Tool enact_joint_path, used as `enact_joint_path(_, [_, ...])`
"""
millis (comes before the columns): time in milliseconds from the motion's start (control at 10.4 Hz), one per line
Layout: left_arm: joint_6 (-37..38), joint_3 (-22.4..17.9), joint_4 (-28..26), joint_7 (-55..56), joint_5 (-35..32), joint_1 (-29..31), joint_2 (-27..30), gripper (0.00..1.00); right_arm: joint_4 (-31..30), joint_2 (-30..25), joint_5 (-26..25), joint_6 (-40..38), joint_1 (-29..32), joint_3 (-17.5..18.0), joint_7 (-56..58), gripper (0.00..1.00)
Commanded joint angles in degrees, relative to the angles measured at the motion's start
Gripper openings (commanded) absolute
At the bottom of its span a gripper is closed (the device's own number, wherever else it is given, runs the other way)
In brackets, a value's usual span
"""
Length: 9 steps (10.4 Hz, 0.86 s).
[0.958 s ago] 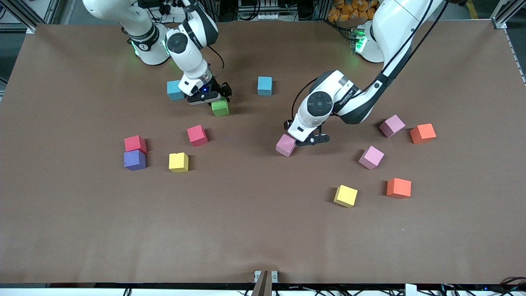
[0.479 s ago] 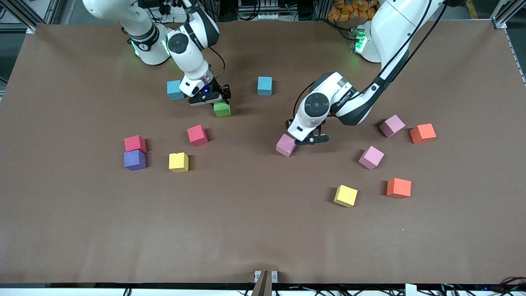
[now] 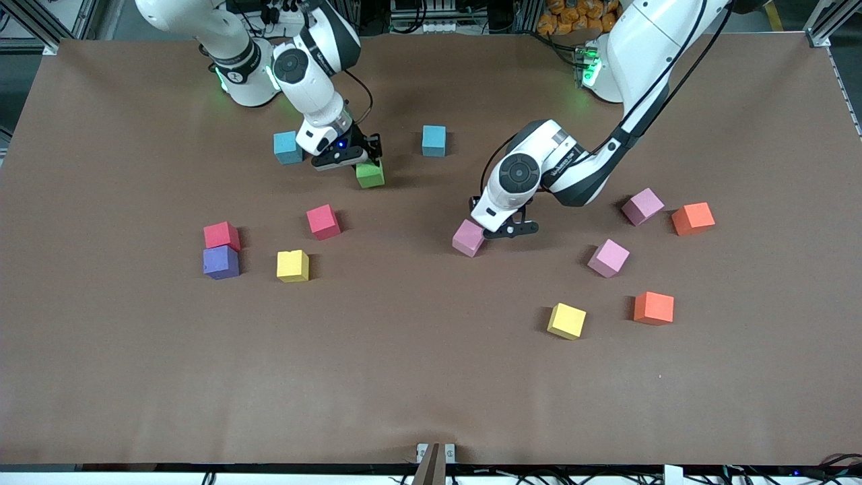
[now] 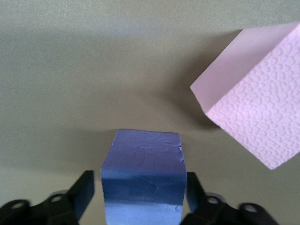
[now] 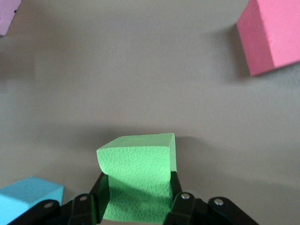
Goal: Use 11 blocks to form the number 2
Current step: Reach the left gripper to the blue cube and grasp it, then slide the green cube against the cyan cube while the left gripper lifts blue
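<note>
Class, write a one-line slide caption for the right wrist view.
Right gripper shut on the green block, with a pink-red block and a light blue block resting on the brown table.

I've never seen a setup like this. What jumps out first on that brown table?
Two white arms bend over scattered foam blocks. The right gripper pinches a green block between two blue blocks, squeezing its sides in. The left gripper straddles a purple-blue block beside a pink block mid-table. Red, yellow, orange and other pink cubes lie loose around them.
</note>
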State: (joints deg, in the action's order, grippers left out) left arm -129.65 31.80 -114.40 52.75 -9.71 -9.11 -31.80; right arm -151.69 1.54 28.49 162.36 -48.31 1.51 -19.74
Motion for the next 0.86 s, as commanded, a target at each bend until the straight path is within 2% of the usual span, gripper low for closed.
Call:
enact_joint_path(0, [-0.78,-0.33,-0.12,0.51,-1.19,-0.38,-0.02,0.72,-0.89,-3.56,1.74,-3.02,-2.22,0.07,-5.72,0.50])
enact_joint_path(288, [-0.78,-0.24,-0.12,0.95,-1.10,-0.12,0.68,0.62,-0.36,-2.60,1.74,-2.93,-6.61,0.07,-14.95,0.51])
enact_joint_path(671, [-0.17,0.72,-0.29,10.94,-0.22,0.32,3.40,0.61,-0.01,-0.58,1.74,-1.97,-9.25,0.07,-19.63,0.51])
enact_joint_path(767, [0.10,1.51,-0.47,15.24,-0.13,0.41,3.67,0.61,0.25,1.34,1.74,0.56,-9.87,0.07,-19.72,0.51])
